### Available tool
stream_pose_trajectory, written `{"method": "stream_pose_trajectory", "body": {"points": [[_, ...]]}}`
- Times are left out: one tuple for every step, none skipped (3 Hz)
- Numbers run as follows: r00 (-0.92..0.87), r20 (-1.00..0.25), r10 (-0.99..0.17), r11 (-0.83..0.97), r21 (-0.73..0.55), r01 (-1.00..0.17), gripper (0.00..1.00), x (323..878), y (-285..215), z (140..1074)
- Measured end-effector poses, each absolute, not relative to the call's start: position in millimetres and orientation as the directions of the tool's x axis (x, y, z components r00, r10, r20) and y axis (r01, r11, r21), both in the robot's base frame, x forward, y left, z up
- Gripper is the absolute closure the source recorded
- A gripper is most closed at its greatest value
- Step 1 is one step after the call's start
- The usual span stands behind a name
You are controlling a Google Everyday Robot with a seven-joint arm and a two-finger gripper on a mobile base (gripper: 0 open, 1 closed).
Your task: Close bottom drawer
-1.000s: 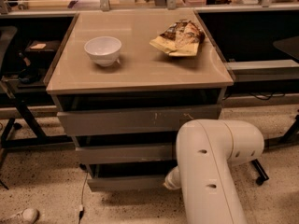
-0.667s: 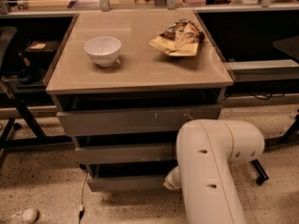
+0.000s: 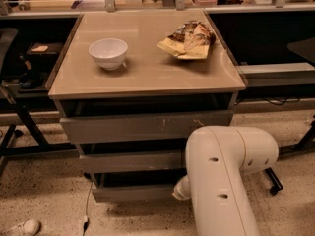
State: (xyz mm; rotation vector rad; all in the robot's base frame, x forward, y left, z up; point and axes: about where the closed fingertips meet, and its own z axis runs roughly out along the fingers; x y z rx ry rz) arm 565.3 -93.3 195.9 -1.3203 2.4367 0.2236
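The bottom drawer (image 3: 133, 191) of the grey cabinet sits low near the floor, its front a little proud of the two drawers above it, with a dark gap over it. My white arm (image 3: 221, 181) fills the lower right and reaches down towards the drawer's right end. Only a small white piece of the wrist (image 3: 180, 190) shows against the drawer front. The gripper itself is hidden behind the arm.
On the tan cabinet top (image 3: 147, 68) stand a white bowl (image 3: 108, 52) at the left and a chip bag (image 3: 189, 39) at the right. Dark desks and chair legs (image 3: 17, 117) flank the cabinet. A white shoe (image 3: 22, 227) lies on the speckled floor at bottom left.
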Motion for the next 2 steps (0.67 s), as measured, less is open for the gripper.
{"method": "stream_pose_trajectory", "body": {"points": [[-0.499, -0.384, -0.777, 0.551, -0.031, -0.834, 0.13, 565.2, -93.3, 195.8], [-0.499, -0.384, -0.777, 0.551, -0.031, -0.834, 0.00, 565.1, -93.2, 195.7]]}}
